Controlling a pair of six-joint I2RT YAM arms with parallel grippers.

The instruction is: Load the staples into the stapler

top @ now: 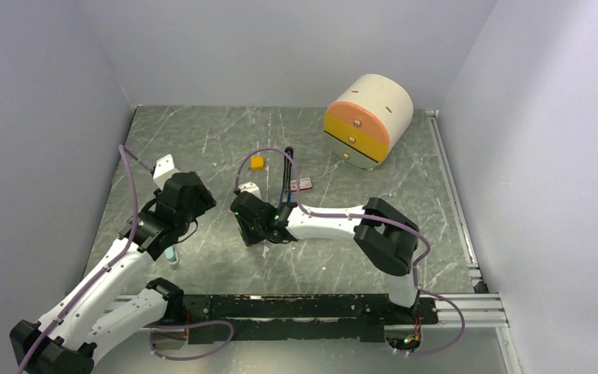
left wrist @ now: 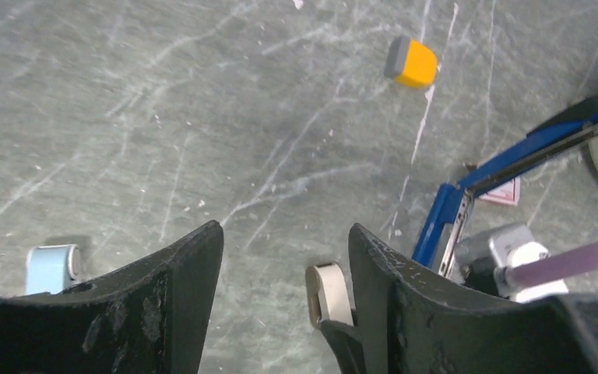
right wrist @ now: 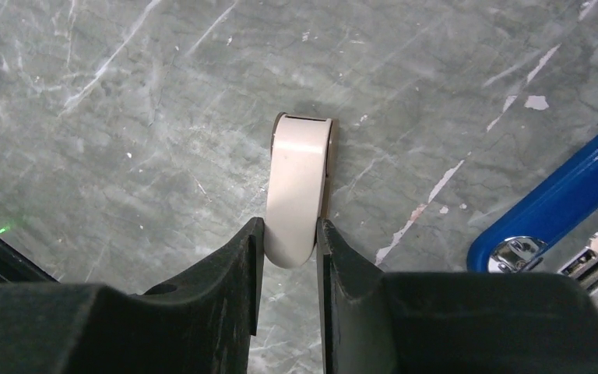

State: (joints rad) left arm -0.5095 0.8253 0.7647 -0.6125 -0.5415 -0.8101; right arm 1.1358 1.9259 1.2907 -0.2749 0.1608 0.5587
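The blue stapler [top: 288, 175] stands open on the table, its top arm raised; it also shows in the left wrist view [left wrist: 514, 156] and at the right edge of the right wrist view [right wrist: 561, 202]. No silver-grey staples show in any view. My right gripper [right wrist: 290, 226] is shut on a cream rounded piece [right wrist: 300, 175] that stands on edge on the table, left of the stapler. The same piece shows in the left wrist view [left wrist: 328, 294]. My left gripper [left wrist: 284, 257] is open and empty, well above bare table, left of the right gripper [top: 245, 226].
An orange-yellow little block [top: 257, 162] lies left of the stapler. A small red-and-white box [top: 302, 185] lies at the stapler's right. A light-blue rounded piece [left wrist: 49, 269] stands by my left fingers. A cream drum with orange and yellow drawers [top: 367, 119] sits at the back right.
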